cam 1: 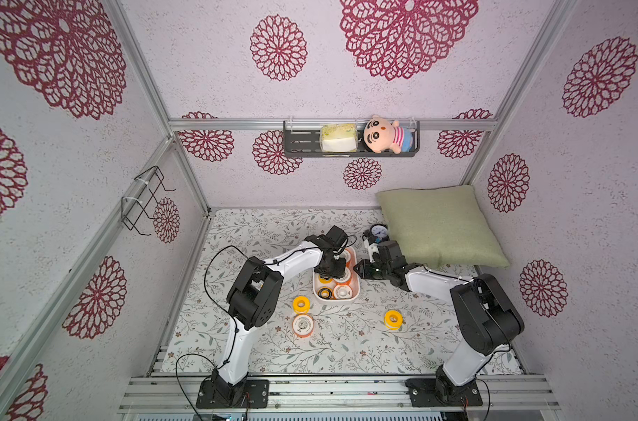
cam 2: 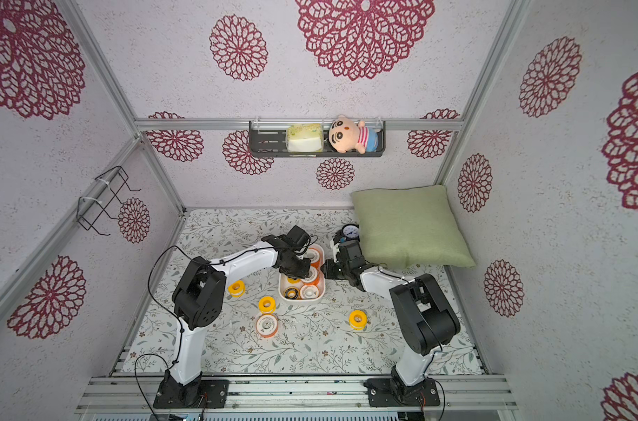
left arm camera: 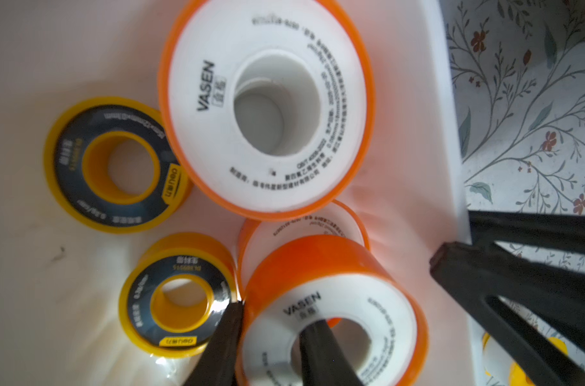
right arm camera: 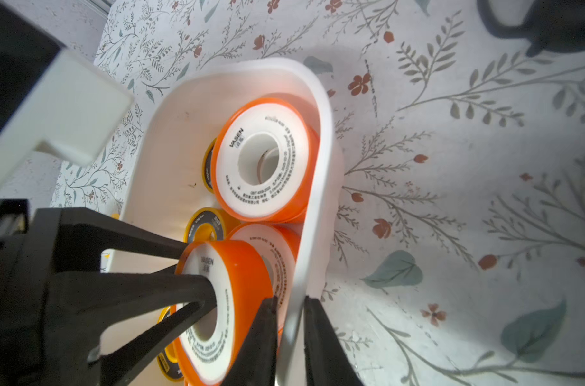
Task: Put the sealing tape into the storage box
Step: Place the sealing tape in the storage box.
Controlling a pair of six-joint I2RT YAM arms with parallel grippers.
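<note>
your left tool [left arm camera: 274,314] pinches an orange-rimmed spool [left arm camera: 318,260] in the storage box [right arm camera: 324,133], one finger through its core. your right tool [right arm camera: 289,302] straddles the box's rim.

Built as two matching arms, left arm [cam 1: 295,259] and right arm [cam 1: 431,280], from glossy white link shells joined by bulky matte-black joint housings, with small round holes dotting the big elbow casings. Bolted at the table's front edge on black base plates [cam 1: 233,395] with silver screws at the corners and trailed by thin black cables [cam 1: 205,277]. Tipped with matte-black tools, left tool [left arm camera: 274,314] and right tool [right arm camera: 291,300], each with long tapering fingers [right arm camera: 321,341] split by a slot.
</note>
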